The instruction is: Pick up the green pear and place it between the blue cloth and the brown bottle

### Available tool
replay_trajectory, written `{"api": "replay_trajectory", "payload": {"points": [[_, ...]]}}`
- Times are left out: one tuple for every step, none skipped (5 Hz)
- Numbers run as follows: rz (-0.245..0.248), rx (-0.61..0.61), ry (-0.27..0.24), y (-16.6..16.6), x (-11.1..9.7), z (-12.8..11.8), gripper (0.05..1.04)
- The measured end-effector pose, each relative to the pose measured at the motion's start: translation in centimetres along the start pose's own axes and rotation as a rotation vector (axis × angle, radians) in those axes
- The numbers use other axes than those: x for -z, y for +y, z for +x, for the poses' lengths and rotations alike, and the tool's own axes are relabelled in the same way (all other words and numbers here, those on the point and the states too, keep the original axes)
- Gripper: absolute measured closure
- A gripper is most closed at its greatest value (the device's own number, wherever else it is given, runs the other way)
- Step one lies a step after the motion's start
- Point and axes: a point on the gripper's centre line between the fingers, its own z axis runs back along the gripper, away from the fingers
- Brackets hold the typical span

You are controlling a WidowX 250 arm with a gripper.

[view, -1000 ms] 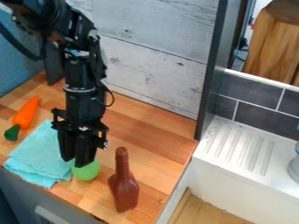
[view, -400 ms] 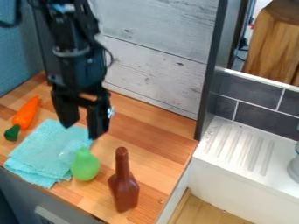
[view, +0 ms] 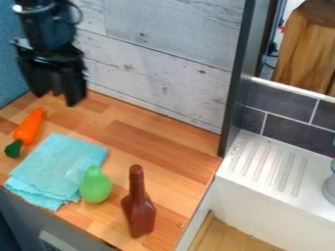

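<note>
Gripper (view: 58, 97) has pulled up and toward the upper left since the earlier frame, off the green pear (view: 95, 186); pear, cloth, bottle and carrot haven't shifted. Camera view: I've got the gripper hanging near the back wall boards (view: 150, 73), well apart from the pear. Pear sits at the right edge of the folded blue cloth (view: 46, 166), brown bottle (view: 138, 213) upright just beyond it, orange carrot (view: 27, 128) off to the cloth's left on the wood counter (view: 160, 139). Step in hand looks like backing away from the pear. To do it well, I'd judge: gain height before going sideways, no wrist twist near the pear, since it's round and could roll on a nudge. Any return should come straight down, staying off the bottle's neck, and a low pass could drag the cloth. Fingers partly open, a narrow gap between the tips, nothing held, touching none of the items.
</note>
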Motion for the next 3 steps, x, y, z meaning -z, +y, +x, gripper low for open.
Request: {"api": "replay_trajectory", "payload": {"points": [[0.013,-0.092,0.024,3.8,0.6,0.4,0.08],[0.038,-0.104,-0.011,5.7,0.7,1.7,0.08],[0.087,-0.086,0.009,6.8,1.2,2.2,0.08]]}}
